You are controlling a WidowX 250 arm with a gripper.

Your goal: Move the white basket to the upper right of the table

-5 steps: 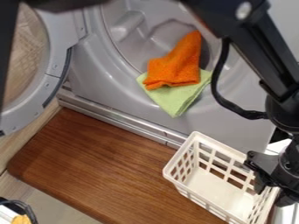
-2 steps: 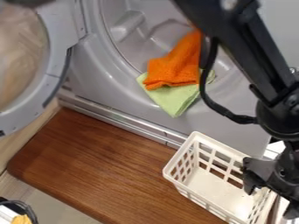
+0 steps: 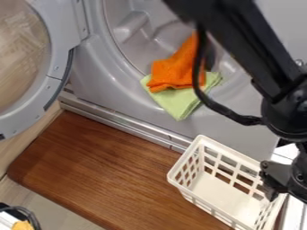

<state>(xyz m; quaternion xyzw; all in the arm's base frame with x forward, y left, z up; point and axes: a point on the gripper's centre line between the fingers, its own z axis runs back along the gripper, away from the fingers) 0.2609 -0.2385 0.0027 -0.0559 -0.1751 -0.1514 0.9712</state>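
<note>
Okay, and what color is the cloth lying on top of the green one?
Orange cloth, seen in the camera view.

The basket [image 3: 203,203] sits on the table's [image 3: 108,170] right end, the cloths [image 3: 178,69] behind it on the machine [image 3: 114,87], the door [image 3: 54,90] far left.

And here we are in a laundry area, by the look of it! There's the big grey front-loading washer or dryer [image 3: 99,81], its round, grey-rimmed door [image 3: 58,67] swung wide open. Fuzzy orange cloth [image 3: 175,72] and pale green cloth [image 3: 180,105] right at the drum's mouth, brown wood-grain counter [image 3: 108,170] in front, white plastic lattice basket [image 3: 221,193] on it. Home or lab? Can't tell.
</note>
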